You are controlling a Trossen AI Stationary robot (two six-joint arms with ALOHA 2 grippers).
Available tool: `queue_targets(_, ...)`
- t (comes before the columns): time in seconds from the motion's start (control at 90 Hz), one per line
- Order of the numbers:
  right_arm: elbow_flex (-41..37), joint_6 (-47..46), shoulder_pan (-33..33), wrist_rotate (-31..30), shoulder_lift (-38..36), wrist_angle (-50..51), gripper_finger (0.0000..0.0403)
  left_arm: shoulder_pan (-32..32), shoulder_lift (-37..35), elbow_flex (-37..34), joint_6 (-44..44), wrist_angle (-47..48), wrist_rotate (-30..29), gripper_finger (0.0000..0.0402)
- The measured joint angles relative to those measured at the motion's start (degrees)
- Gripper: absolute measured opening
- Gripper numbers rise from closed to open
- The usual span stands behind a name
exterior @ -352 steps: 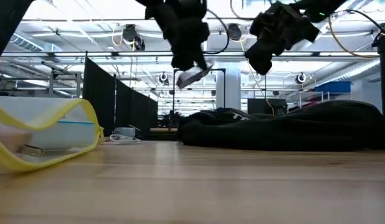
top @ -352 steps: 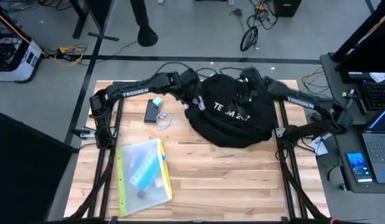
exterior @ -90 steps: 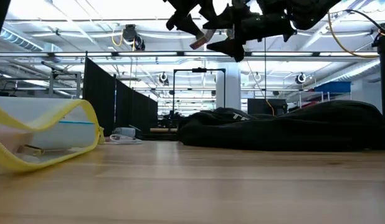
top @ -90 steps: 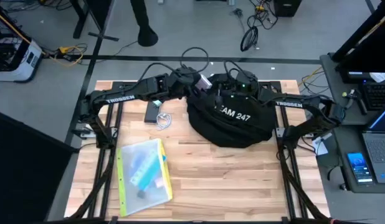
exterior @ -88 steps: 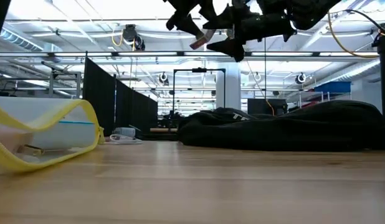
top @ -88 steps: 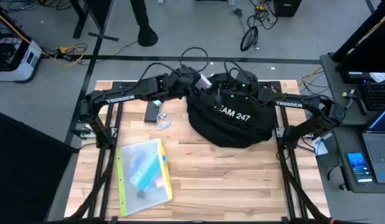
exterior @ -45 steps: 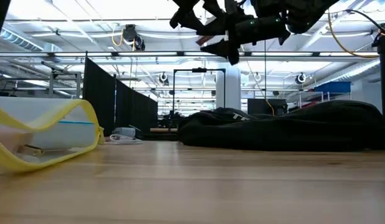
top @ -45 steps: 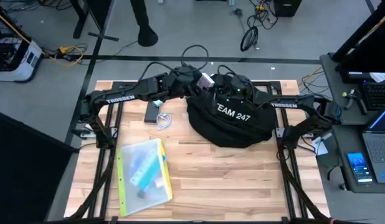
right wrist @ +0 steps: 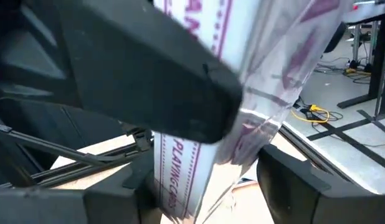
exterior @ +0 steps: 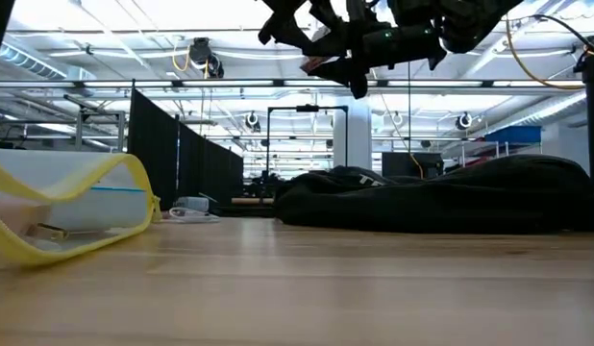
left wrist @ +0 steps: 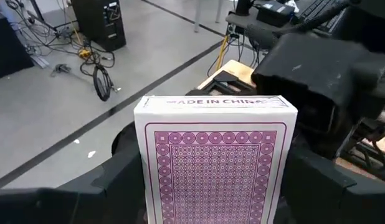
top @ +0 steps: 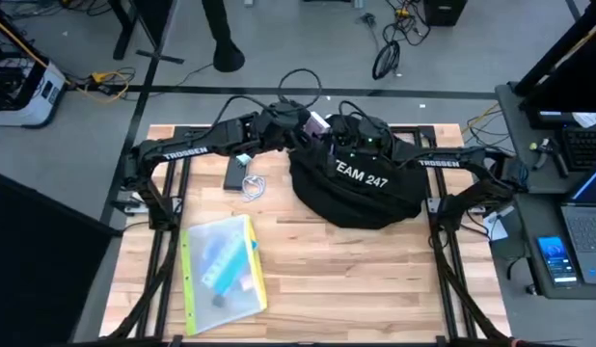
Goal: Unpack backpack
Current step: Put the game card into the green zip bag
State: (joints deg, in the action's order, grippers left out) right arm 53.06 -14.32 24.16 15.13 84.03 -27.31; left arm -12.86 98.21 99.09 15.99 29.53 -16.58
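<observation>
- Backpack [top: 361, 188]: one, black, lying at the table's far middle.
- One card box [left wrist: 215, 158], purple-patterned, held in the air above the backpack's far edge.
- Left gripper [top: 312, 128]: fingers clamped on the box's sides.
- Right gripper [top: 344, 135]: fingers apart around the same box; whether they touch it is unclear.
- One yellow-edged pouch [top: 221, 263] lies near the front left.

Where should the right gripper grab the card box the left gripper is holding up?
Probably the free top end of the playing card box. The left gripper clamps its lower sides, holding it upright in the air above the backpack. The right gripper, close beside the box, could close across its thin faces, clear of the left gripper's fingers.
</observation>
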Motion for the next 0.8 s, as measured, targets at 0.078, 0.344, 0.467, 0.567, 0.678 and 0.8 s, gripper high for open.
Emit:
queue_targets(0.078,0.0,0.5,0.3,0.1,0.0,-0.9,0.0219,0.0,0.0,0.0,-0.3,1.4,0.1,0.0283)
queue_targets(0.344,0.0,1.9,0.6,-0.3,-0.1,-1.8,0.0254,0.1,0.1,-0.2,-0.2,2.5,0.5,0.0283)
queue_targets(0.467,0.1,2.4,0.6,-0.3,0.2,-1.7,0.0240,0.1,0.1,-0.3,-0.2,1.9,0.4,0.0283)
queue_targets(0.567,0.1,3.0,0.6,-0.8,0.2,-1.9,0.0196,0.1,0.1,-0.3,-0.4,1.9,0.4,0.0283)
queue_targets(0.678,0.1,4.3,0.8,-2.8,0.2,-1.2,0.0111,0.0,0.1,-0.3,-1.2,2.1,-0.7,0.0282)
queue_targets(0.8,0.0,8.7,1.0,-1.4,0.2,0.3,0.0052,0.1,0.0,-0.3,-1.4,3.4,-2.3,0.0245)
